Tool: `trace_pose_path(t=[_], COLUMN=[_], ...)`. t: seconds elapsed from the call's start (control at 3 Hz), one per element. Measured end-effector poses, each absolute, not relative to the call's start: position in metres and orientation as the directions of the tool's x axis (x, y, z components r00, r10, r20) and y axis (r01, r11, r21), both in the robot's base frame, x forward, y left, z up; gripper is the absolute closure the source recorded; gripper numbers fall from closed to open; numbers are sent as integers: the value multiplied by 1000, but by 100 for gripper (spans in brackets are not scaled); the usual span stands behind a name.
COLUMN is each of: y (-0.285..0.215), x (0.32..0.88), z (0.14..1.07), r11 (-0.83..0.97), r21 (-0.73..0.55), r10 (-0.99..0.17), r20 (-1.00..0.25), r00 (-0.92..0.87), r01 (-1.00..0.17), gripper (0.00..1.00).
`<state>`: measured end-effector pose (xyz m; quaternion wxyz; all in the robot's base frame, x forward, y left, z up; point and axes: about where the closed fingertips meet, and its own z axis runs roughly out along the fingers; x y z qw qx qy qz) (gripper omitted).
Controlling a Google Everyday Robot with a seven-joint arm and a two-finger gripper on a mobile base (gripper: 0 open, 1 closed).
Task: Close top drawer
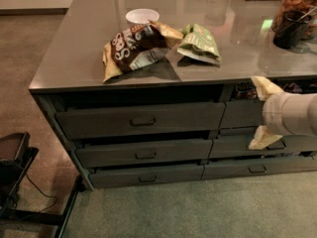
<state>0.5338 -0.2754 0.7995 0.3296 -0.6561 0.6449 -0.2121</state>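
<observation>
The top drawer (141,119) is the wide dark grey one under the left part of the counter. It has a small metal bar handle (142,122) and stands slightly pulled out, with a dark gap above its front. My gripper (258,113) comes in from the right on a white arm. It is open, with one yellowish fingertip (265,87) up at the counter edge and the other lower down. It is to the right of the top drawer, in front of the narrower right-hand drawer (242,114), and does not touch the top drawer.
Two shallower wide drawers (144,152) sit below the top drawer, also slightly out. On the counter (74,58) lie a brown chip bag (133,46), a green bag (199,43) and a white bowl (141,16). A dark jar (294,16) stands at the far right. A black stand (12,157) is at the left on the floor.
</observation>
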Motion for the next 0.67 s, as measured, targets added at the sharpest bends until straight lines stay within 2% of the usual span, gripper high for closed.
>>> trace_pose_path(t=[0.33,0.67], y=[-347,-420], x=[525,493], z=[830,889], r11=[86,113], r21=[-743,-828], r10=[-995,-985], r20=[-92,-20], r00=[-25,-172], r01=[-663,-550], gripper=[0,0])
